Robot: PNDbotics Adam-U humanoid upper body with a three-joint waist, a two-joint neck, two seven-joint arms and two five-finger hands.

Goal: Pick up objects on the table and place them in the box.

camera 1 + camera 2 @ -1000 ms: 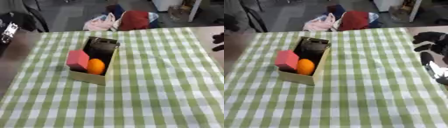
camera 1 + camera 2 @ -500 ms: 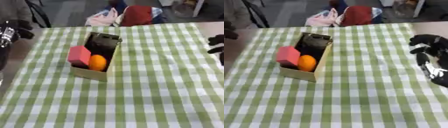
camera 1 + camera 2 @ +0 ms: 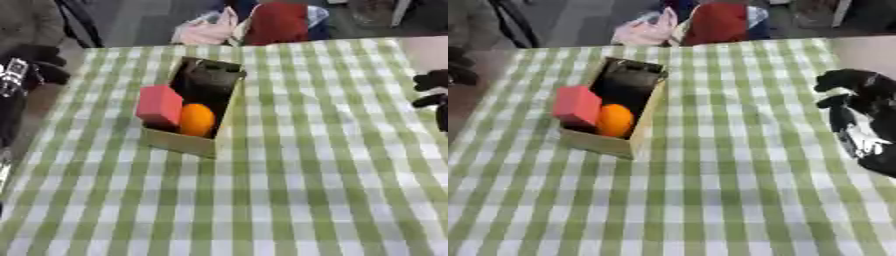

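Observation:
A cardboard box [image 3: 178, 142] stands on the green checked tablecloth [image 3: 306, 180], left of the middle. Inside it a red block [image 3: 159, 105] leans at the left, an orange [image 3: 197, 120] lies beside it, and a black thing [image 3: 210, 80] fills the far end. My right hand [image 3: 859, 100] hovers at the table's right edge with relaxed, bent fingers and nothing in it. At the left edge my left hand [image 3: 31, 62] shows as a dark shape beside the table's far corner, well apart from the box. No loose object shows on the cloth.
Beyond the table's far edge lie a red bag [image 3: 276, 22] and a pink cloth [image 3: 206, 32] on the floor. A dark chair frame [image 3: 74, 22] stands at the back left. The cloth runs on towards the front and right of the box.
The whole picture has shifted, so the head has moved. My left arm is still in sight at the left edge. The right hand stays at the right edge, and the box's contents are unchanged.

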